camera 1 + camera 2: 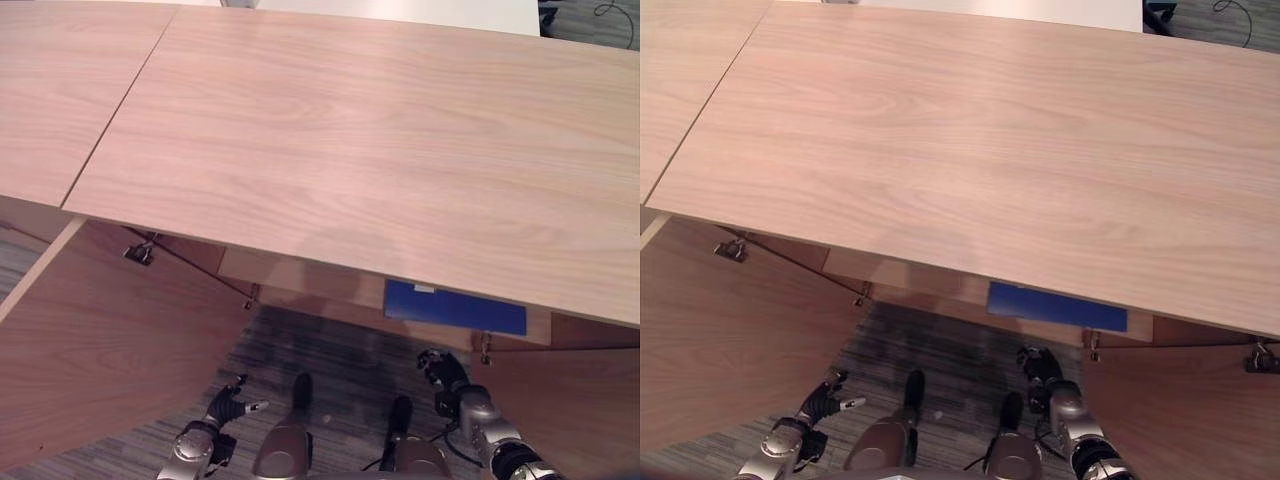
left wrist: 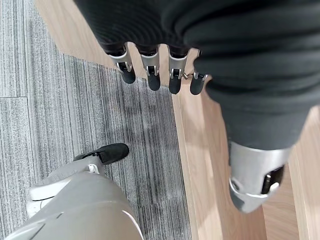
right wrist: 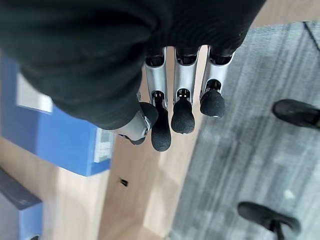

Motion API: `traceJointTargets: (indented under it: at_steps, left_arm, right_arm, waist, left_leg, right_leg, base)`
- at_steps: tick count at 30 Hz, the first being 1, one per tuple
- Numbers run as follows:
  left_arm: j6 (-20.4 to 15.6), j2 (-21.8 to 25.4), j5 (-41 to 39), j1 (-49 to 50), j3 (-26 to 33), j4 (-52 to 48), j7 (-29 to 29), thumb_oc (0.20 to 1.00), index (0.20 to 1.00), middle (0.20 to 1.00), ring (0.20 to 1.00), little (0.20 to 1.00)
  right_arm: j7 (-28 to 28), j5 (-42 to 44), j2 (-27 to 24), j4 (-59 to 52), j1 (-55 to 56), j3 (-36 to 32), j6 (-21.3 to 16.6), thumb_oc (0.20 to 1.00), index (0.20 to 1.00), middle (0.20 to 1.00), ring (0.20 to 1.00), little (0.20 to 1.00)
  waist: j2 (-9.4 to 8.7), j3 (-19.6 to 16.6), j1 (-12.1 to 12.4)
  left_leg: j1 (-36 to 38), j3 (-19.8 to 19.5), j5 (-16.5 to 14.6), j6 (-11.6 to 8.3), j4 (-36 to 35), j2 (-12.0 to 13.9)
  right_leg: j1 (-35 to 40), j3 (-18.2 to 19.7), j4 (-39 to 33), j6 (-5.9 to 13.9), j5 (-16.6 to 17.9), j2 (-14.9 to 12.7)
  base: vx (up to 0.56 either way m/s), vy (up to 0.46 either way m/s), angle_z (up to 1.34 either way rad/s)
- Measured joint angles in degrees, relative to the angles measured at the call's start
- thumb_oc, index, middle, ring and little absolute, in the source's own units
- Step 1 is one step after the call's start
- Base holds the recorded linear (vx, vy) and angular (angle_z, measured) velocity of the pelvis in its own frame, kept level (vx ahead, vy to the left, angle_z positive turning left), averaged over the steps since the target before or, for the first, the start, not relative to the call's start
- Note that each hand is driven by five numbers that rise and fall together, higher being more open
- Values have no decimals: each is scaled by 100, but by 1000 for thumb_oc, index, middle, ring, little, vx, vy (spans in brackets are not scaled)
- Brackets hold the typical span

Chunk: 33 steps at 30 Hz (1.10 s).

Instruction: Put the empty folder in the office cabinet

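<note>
Though the blue folder (image 1: pixel 455 307) already lies inside the cabinet — you see it at about five o'clock in the left eye view, tucked under the front edge of the cabinet top (image 1: pixel 380 140) — the placing itself looks not quite done to me. Neither hand has anything in it. Your right hand (image 1: pixel 441 371) hangs low at five o'clock, just below and in front of the folder but apart from it; in its own wrist view the fingers (image 3: pixel 182 115) are loosely bent with the thumb close by, grasping nothing, and the folder (image 3: pixel 60 135) sits on the shelf beside them. Your left hand (image 1: pixel 228 408) is down at seven o'clock over the grey carpet (image 1: pixel 340 360), fingers (image 2: pixel 150 75) hanging straight and released.

Both cabinet doors stand open: the left door (image 1: pixel 100 350) swings out wide at eight o'clock, the right door (image 1: pixel 570 400) at four o'clock. What is left, as I judge it, is pushing the folder further in, then closing those doors if you want the cabinet shut. How much further back the folder must go I cannot tell; the top hides most of it.
</note>
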Motion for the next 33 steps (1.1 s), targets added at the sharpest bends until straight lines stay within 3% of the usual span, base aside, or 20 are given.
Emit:
traceJointTargets:
  at_steps: [6,15,18,22,33]
  left_arm:
    - [11,-277,10,-401,-112,446,222,1000,1000,1000,1000,1000]
    - [43,-203,9,-633,-121,455,233,1000,1000,1000,1000,1000]
    - [43,-5,3,-532,-229,277,184,1000,1000,1000,1000,1000]
    - [-82,430,-122,117,-727,-303,-22,1000,1000,1000,1000,1000]
    - [-64,434,-188,111,-717,-273,-175,1000,1000,1000,1000,1000]
  right_arm:
    - [-48,-30,192,500,-303,-2,37,200,200,200,200,200]
    - [-205,27,-6,455,-1208,-38,36,200,200,200,200,200]
    - [-340,266,-535,273,-2397,-391,117,200,200,200,200,200]
    - [-598,531,-996,1112,-3927,-656,-105,200,200,200,200,200]
    - [-651,715,-875,1165,-3226,-518,-76,200,200,200,200,200]
  waist:
    - [12,137,1]
    - [131,196,93]
    - [208,157,345]
    - [330,84,716]
    - [321,81,727]
  left_leg:
    - [-123,-47,12,-16,88,-3]
    - [-214,-66,24,-11,135,-7]
    - [-203,-113,26,-7,181,-27]
    - [-234,-196,31,-2,219,-73]
    - [-387,-313,32,-1,336,-108]
  right_leg:
    - [-114,-23,111,-6,-13,-9]
    - [-196,-32,169,-13,-22,-22]
    - [-123,-79,143,-21,-6,-56]
    - [-139,-145,220,-1,-38,-104]
    - [-239,-198,364,-4,-76,-111]
  base:
    - [-11,-9,3]
    - [7,-1,0]
    - [-5,13,7]
    - [-17,1,10]
    - [0,-4,5]
